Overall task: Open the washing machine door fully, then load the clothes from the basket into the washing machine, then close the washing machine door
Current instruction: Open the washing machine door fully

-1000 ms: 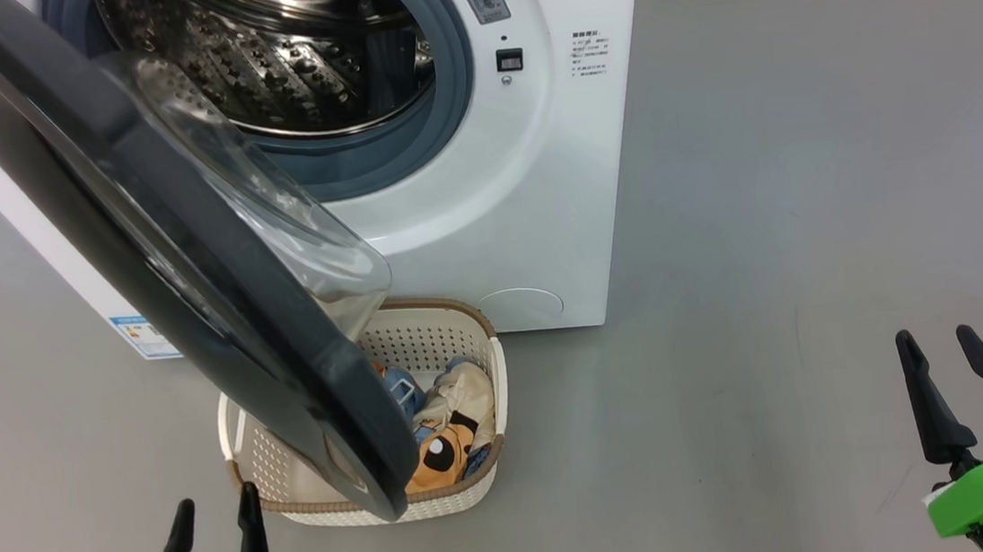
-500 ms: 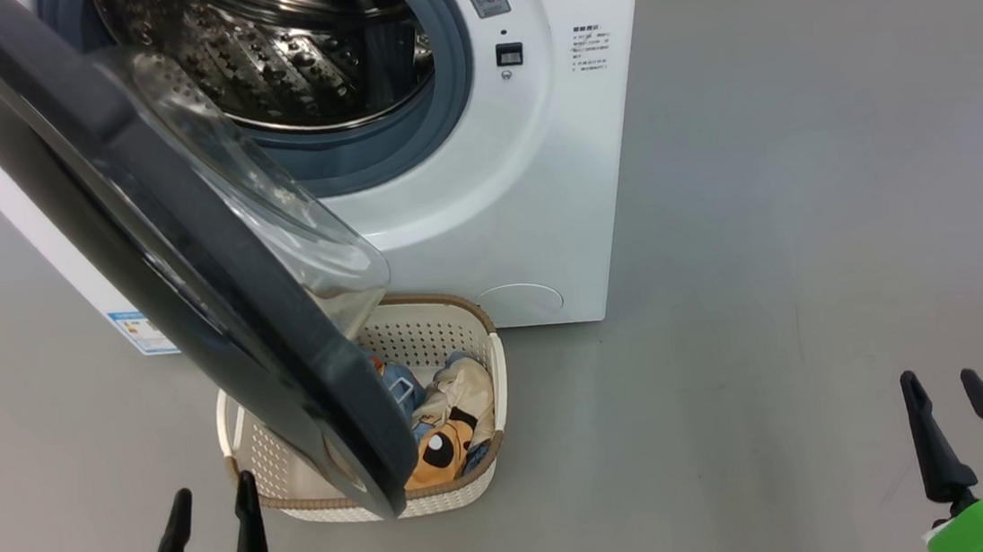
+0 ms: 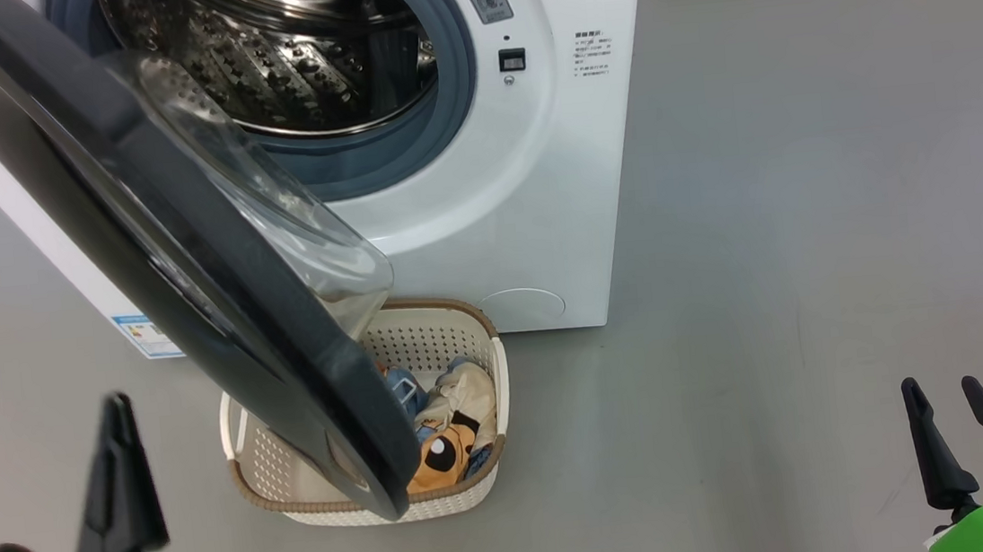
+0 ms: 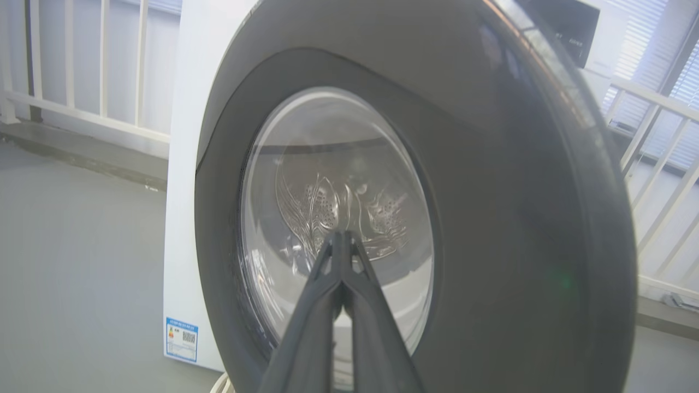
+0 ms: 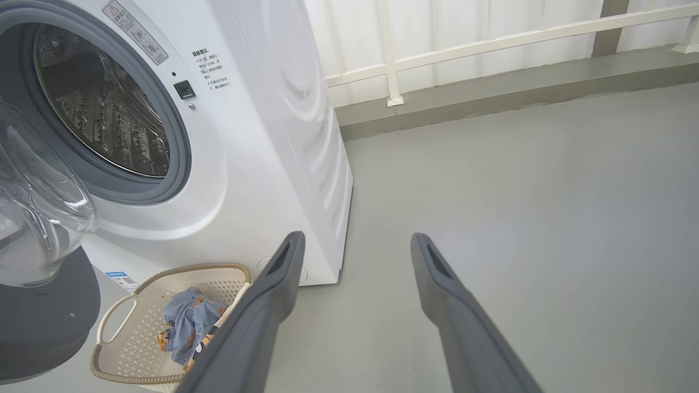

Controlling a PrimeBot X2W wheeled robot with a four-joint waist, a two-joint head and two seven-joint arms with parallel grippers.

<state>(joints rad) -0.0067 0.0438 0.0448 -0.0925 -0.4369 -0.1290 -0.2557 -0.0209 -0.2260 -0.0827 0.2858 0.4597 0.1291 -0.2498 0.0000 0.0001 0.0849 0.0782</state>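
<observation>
warning triangle (image 5: 111,10) on washing machine (image 5: 262,136), text illegible

White washing machine (image 3: 571,169), glossy black door (image 3: 226,279), cream perforated basket (image 3: 426,341), blue and orange clothes (image 3: 449,447)

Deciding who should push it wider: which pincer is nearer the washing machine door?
Left. The left pincer, shut, is close to the outer face of the washing machine door, pointing at it; the right pincer, open, is far off on the other side, beyond the basket.
</observation>
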